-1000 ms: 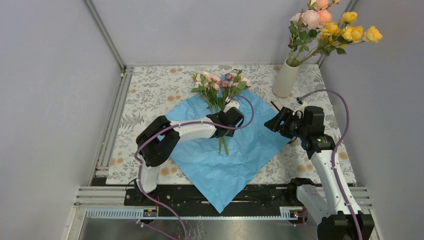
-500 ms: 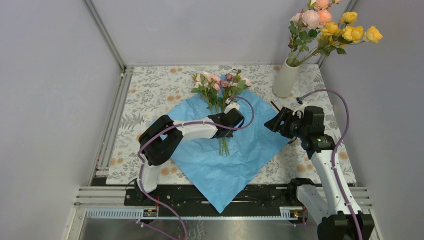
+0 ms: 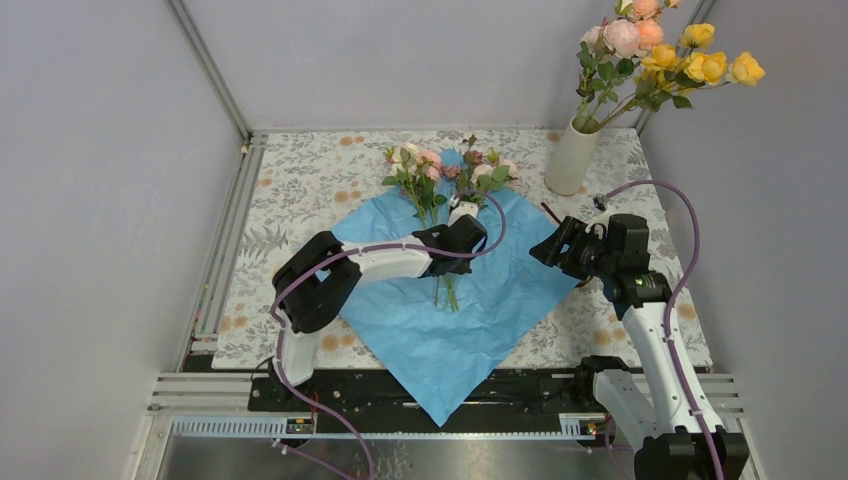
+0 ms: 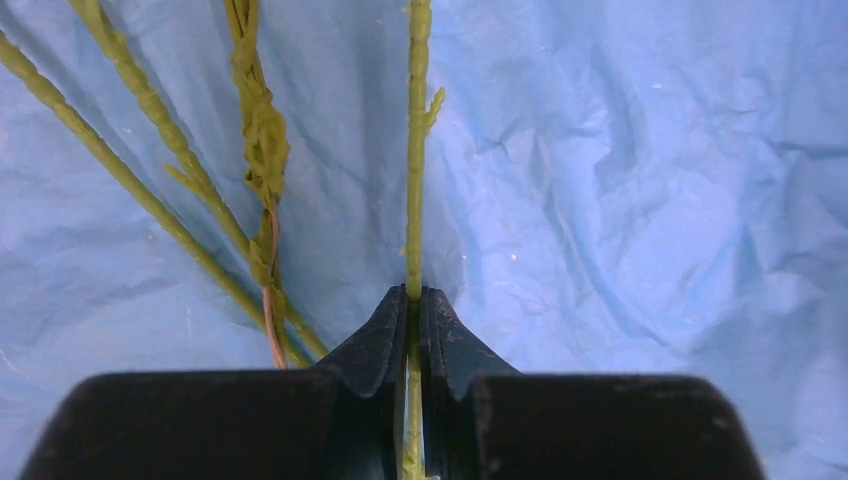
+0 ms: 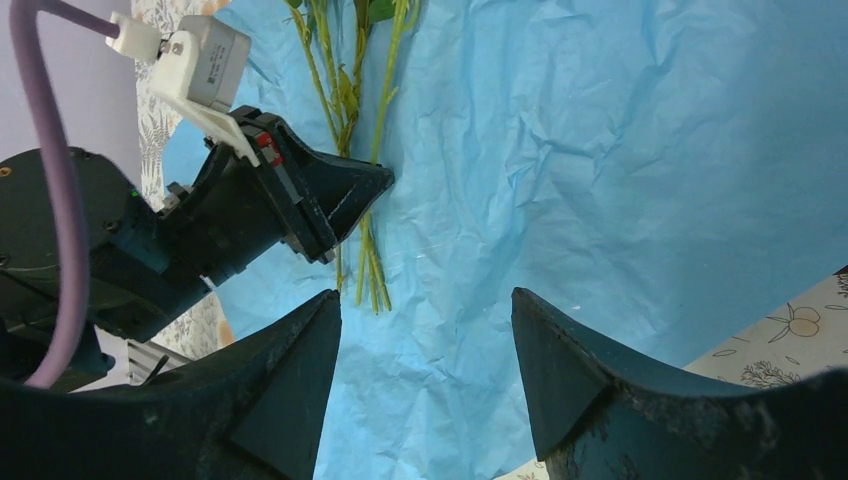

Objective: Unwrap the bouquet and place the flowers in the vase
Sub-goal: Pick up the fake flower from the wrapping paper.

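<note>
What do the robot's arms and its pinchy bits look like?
The left arm and right arm have white tube-like links joined by chunky black joints, and a purple cable loops along each. The left end effector and right end effector are black, with two wedge-shaped fingers tapering to points. A small white box sits on the left wrist.

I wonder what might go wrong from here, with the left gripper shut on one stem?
The left gripper pinches one thin stem at its jaw tips, so it may swivel or slip when lifted. The neighbouring stems lie close beside it and could drag along. The vase already holds leaning roses, so inserting another might snag them.
</note>
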{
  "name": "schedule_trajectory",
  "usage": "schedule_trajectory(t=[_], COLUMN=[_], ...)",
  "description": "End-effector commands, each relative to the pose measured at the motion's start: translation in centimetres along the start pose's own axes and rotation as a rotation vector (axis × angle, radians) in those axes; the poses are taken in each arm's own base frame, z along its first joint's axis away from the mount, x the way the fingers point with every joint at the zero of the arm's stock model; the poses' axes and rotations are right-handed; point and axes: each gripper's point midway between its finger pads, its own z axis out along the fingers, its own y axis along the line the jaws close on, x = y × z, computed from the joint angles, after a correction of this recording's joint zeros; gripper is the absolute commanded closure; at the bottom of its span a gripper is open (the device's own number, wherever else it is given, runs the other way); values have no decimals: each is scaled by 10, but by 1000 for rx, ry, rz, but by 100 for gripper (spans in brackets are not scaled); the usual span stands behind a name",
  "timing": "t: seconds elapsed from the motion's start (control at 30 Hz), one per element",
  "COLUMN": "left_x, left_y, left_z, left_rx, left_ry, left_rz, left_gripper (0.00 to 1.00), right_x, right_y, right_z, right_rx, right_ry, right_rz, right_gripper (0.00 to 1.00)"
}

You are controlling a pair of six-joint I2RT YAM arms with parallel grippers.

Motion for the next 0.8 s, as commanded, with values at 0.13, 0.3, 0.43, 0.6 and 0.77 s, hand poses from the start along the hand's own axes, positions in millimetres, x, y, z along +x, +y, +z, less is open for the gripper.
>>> schedule_trajectory(t=[0.13,0.3,0.43,0.6,0.77], left_x=[-52,-68,-75,-84,-80], left_y=[-40,-52,-58,-69,-71], left_z=[-59,-81,-99,-134,-170], left_rx=[261,404,496,666,787], left_ry=[-148,-201,-222,-289,-326], left_rz=[-177,-232,-260,-269,-258], left_gripper=[100,100,100,100,100], right_x=[-14,-17,-19,-22,-25], right_y=[12,17,20,25,58], right_z=[-13,-19,-23,-29,-36], right_rx=[-19,-30,-37,-50,-222], right_ry=[-73,-99,-119,-151,-160], right_rz=[-33,-26,-19,15,91], right_gripper=[30,30,30,29,30])
